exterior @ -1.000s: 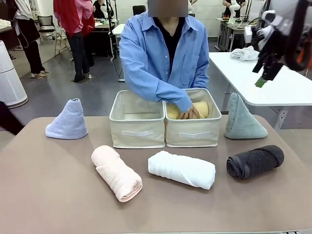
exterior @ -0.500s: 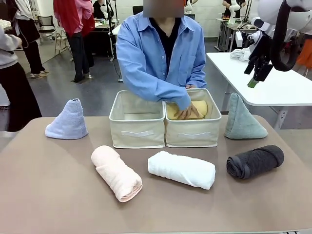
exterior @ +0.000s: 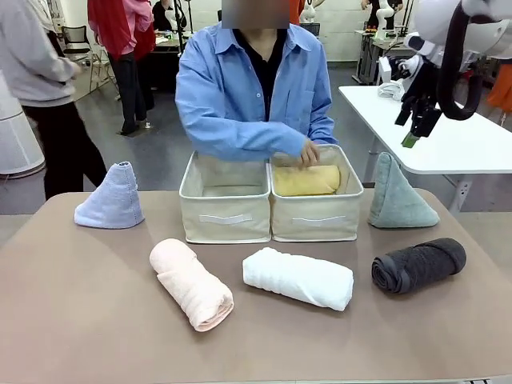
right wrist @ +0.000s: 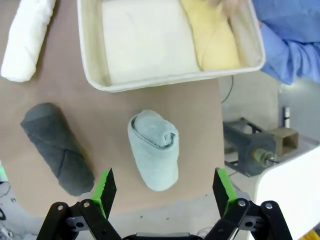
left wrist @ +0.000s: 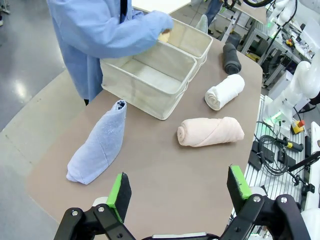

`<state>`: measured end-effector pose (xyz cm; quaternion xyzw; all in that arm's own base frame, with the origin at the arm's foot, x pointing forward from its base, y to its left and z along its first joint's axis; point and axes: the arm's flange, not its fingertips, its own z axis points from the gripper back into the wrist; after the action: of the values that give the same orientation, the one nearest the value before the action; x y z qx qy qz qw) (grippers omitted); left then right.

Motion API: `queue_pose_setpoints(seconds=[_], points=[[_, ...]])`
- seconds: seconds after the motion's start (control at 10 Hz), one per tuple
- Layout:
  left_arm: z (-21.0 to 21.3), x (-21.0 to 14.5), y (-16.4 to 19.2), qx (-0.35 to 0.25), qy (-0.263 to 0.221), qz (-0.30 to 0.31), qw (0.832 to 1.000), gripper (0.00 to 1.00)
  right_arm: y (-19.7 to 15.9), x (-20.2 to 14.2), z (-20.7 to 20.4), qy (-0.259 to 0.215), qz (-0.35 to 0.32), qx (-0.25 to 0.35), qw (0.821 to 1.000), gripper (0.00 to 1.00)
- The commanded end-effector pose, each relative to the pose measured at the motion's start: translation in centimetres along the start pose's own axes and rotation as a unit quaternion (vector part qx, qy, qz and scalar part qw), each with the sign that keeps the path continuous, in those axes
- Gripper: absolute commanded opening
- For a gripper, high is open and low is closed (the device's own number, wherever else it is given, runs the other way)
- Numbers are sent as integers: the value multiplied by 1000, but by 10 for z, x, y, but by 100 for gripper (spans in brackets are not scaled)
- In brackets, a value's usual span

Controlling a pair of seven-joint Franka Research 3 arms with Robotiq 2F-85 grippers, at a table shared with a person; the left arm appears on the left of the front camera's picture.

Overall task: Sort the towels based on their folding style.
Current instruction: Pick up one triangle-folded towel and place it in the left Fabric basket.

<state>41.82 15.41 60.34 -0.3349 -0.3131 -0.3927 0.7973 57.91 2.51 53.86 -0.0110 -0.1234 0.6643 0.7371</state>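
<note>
Only the yellow towel (exterior: 308, 181) sits in a bin (exterior: 318, 220). Five wait, the green cone (right wrist: 154, 150) straight ahead of my right fingers (right wrist: 105, 187); both pairs wide, empty.

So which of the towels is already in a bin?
The yellow rolled towel, lying in the right bin by the person's hand. The pink roll, white roll, dark grey roll, lavender cone and grey-green cone sit on the table.
</note>
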Motion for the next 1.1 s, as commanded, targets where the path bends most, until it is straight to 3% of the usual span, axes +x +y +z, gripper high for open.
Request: queue_pose_setpoints(seconds=[0.0,0.3,1.0], points=[[-1,2,-1,2,-6,-2,1000,100,-11,1,-22,35,24,23,999,100],[-1,2,-1,2,-6,-2,1000,100,-21,-2,-52,46,24,41,998,100],[-1,2,-1,2,-6,-2,1000,100,-34,-10,-99,2,19,64,998,100]])
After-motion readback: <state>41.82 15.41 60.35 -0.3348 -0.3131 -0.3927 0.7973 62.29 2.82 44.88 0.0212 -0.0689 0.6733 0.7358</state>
